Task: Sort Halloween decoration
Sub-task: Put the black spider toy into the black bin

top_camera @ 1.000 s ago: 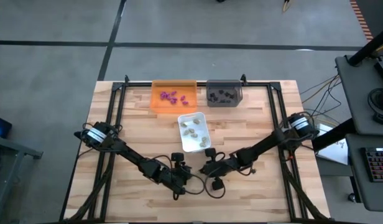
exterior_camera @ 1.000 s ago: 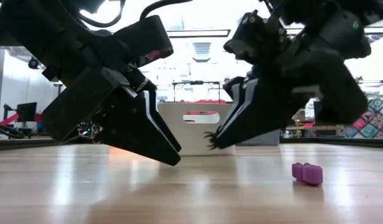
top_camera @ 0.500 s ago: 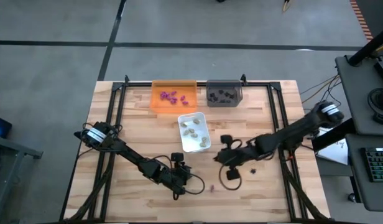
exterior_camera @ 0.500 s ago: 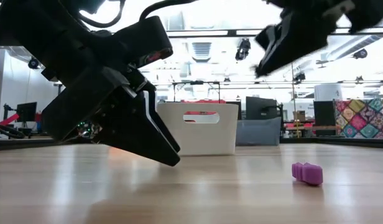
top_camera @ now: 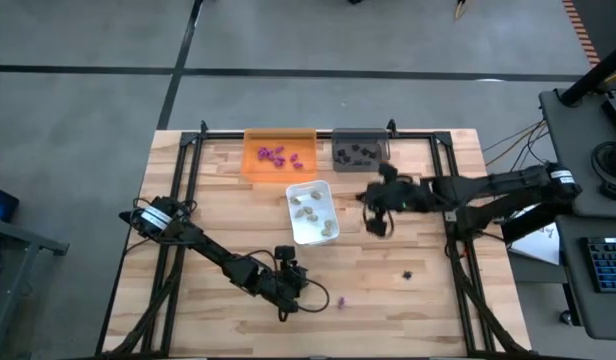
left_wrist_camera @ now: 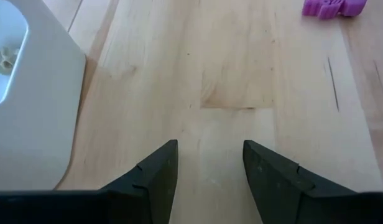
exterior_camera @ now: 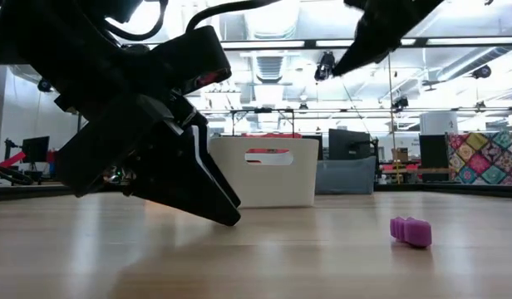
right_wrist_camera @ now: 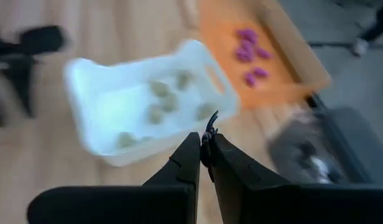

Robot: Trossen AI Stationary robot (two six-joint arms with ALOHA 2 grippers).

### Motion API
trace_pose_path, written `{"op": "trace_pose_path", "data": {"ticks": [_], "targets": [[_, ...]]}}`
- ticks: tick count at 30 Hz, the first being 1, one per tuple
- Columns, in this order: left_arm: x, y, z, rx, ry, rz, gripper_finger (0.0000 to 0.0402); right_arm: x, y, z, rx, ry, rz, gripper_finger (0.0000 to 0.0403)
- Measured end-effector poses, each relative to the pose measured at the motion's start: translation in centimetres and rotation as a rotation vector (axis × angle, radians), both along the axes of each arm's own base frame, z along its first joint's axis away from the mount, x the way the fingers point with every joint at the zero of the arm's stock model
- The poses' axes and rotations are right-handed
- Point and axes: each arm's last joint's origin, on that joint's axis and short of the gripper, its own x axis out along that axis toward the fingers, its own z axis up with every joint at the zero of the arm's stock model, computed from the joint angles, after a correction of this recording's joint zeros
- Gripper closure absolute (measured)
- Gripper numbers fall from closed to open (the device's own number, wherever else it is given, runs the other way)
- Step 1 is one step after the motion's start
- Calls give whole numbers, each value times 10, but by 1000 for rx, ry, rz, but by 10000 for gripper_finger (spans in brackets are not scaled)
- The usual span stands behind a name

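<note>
We carry 1 black piece (right_wrist_camera: 209, 134) pinched in the right gripper (right_wrist_camera: 204, 151) toward the grey tray (top_camera: 360, 150); release low, centred; left gripper (left_wrist_camera: 209, 163) gapes empty near 1 purple piece (left_wrist_camera: 333, 7).

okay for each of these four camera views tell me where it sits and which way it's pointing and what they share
High view: overhead, straight down on the table; both arms show, left gripper, right gripper.
Low view: table height, level across; left gripper fills it.
Left wrist view: past open fingers at bare wood.
Right wrist view: fingers shut on a black piece, above the white tray.
Shared: the loose purple piece shows in high, low and left wrist.
</note>
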Motion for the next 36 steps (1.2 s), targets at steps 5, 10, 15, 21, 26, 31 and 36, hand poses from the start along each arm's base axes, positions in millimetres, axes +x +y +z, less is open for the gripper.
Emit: {"op": "trace_pose_path", "data": {"ticks": [5,10,15,21,26,31,36], "targets": [[0,0,0,0,0,0,236,-5,-47,-2,20,44,-102,380],[0,0,0,-1,0,2,236,-8,-92,-10,57,85,-173,380],[0,0,0,1,-1,4,236,-14,-132,-25,112,136,-237,380],[0,0,-1,5,-2,7,236,-18,-176,-47,149,162,-360,380],[0,1,-1,3,-2,11,236,-19,-212,-66,229,73,-557,380],[0,1,-1,-9,-5,24,236,-18,-236,-84,314,76,-678,380],[0,1,-1,-12,-5,26,236,-10,-250,-92,351,144,-703,380]]}}
